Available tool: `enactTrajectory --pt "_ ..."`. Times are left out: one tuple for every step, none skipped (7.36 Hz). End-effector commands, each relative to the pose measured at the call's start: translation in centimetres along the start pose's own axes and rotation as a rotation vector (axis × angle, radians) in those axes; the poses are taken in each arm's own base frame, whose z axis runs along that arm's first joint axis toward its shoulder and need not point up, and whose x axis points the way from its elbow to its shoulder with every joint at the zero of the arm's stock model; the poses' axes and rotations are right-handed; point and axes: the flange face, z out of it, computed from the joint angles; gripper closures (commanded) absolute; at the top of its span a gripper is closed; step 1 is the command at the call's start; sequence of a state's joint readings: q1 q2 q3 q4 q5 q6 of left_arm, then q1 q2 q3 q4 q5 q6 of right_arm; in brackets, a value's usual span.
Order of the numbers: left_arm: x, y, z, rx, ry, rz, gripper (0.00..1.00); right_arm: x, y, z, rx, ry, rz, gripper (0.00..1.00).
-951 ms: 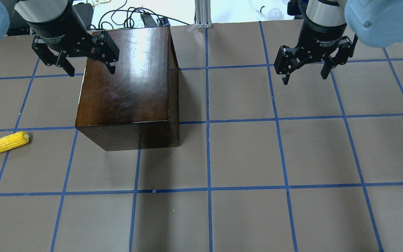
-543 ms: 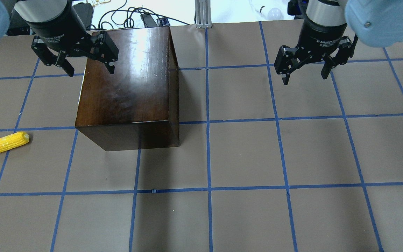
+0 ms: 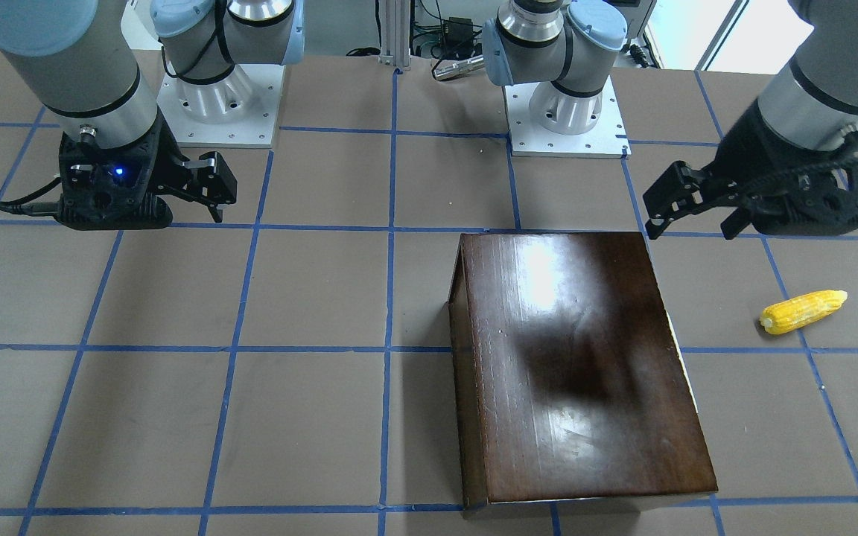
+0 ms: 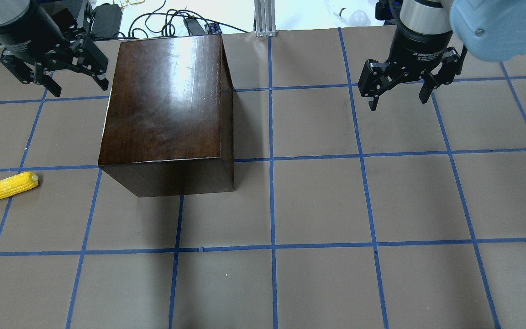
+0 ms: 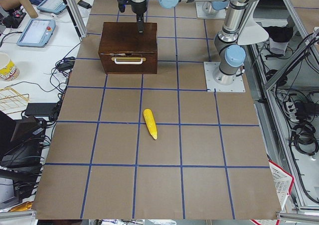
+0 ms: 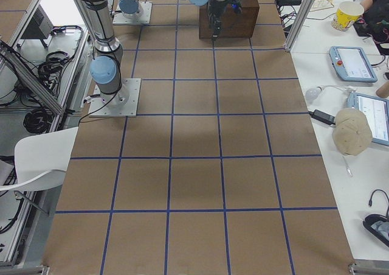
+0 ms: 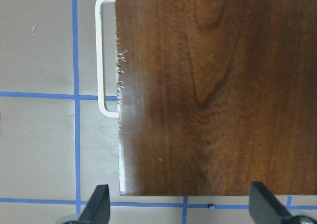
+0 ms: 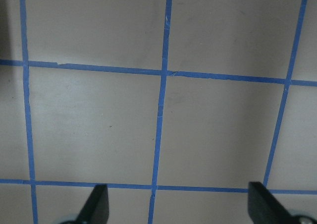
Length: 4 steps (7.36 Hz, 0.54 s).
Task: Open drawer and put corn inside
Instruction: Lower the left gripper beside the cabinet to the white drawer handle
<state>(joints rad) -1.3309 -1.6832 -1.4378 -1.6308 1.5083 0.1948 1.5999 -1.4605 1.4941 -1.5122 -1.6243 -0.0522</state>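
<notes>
The glossy dark-brown box (image 4: 167, 105) stands left of the table's centre. Its drawer is closed; the front panel (image 5: 128, 63) with a white handle (image 7: 105, 55) faces the robot's left. The yellow corn (image 4: 5, 187) lies on the table well left of the box, near the edge, and also shows in the front view (image 3: 804, 310). My left gripper (image 4: 80, 89) is open and empty, held above the left part of the box. My right gripper (image 4: 397, 103) is open and empty over bare table at the back right.
The brown table (image 4: 318, 205) is marked with a blue tape grid. An aluminium post (image 4: 265, 18) and cables (image 4: 167, 23) lie just past the back edge. Both arm bases (image 3: 567, 112) sit on the robot's side.
My left gripper has moved left and back, and is still over the box. The right gripper, box and corn have not moved.
</notes>
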Motion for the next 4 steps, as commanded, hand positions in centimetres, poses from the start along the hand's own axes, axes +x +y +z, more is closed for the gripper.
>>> enactTrajectory --pt "-7.8 -2.1 3.4 -0.039 0.103 -0.038 0.00 0.0 0.1 -0.1 0.000 0.000 0.000 0.00" --pt "-10.3 -2.8 5.3 -0.063 0.126 -0.001 0.00 0.0 0.0 0.0 0.000 0.000 0.000 0.00" --pt "-11.8 -3.5 6.7 -0.070 0.161 0.053 0.00 0.0 0.0 -0.1 0.002 0.000 0.000 0.00" --pt "-13.0 -4.3 8.7 -0.087 0.190 0.050 0.00 0.0 0.0 -0.1 0.002 -0.001 0.000 0.00"
